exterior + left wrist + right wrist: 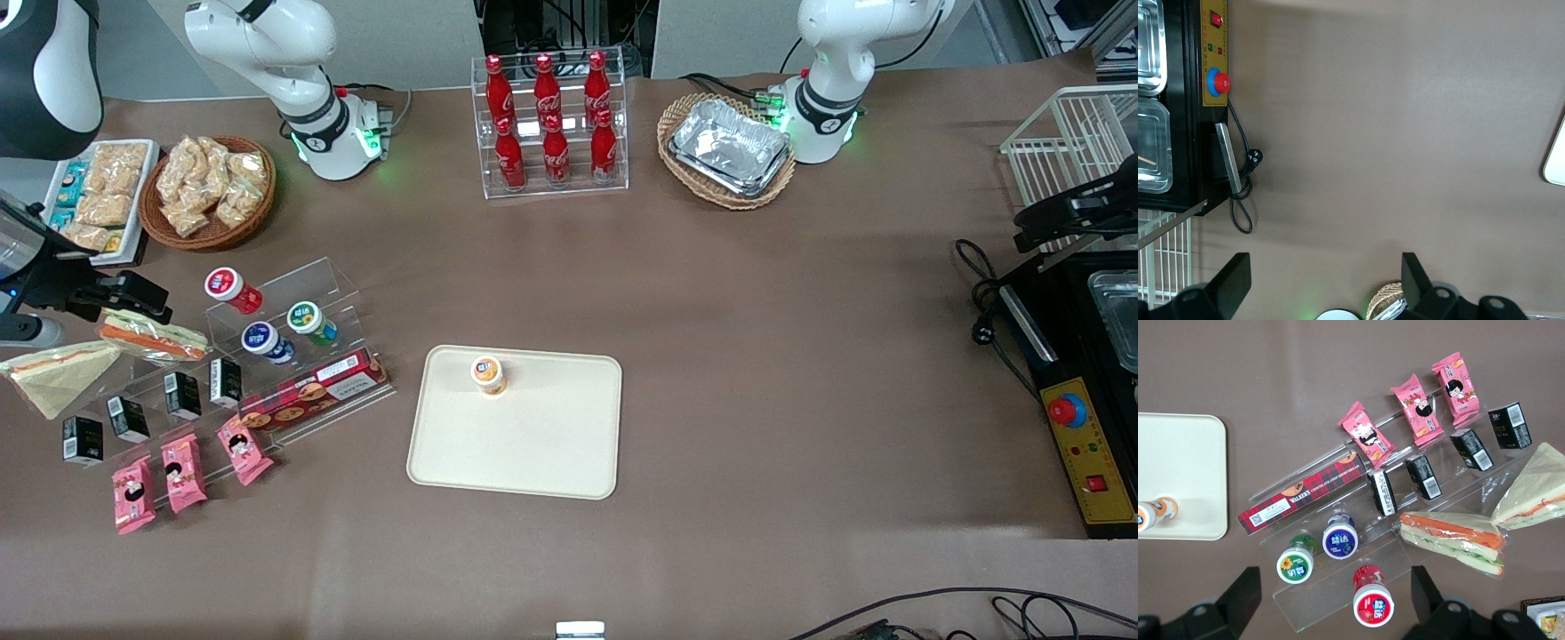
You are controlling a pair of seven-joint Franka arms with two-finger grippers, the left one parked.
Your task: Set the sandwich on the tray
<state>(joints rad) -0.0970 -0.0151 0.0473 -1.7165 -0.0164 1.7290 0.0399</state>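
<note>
Two wrapped wedge sandwiches lie at the working arm's end of the table. One sandwich (151, 338) (1451, 540) rests on the clear acrylic stand, its orange and green filling showing. The other sandwich (55, 375) (1535, 490) lies beside it, farther out toward the table's end. The cream tray (533, 444) (1185, 473) lies mid-table, nearer the front camera, with a small orange-capped bottle (488, 374) on it. My right gripper (133, 298) (1335, 581) is open and empty, hovering above the stand, just farther from the front camera than the first sandwich.
The acrylic stand (293, 293) holds capped bottles (1373, 600), black cartons (1381, 492), pink snack packs (185, 471) and a red cookie box (311, 396). A snack basket (206, 191), a white snack bin (98, 200), a cola rack (551, 124) and foil containers (729, 147) stand farther back.
</note>
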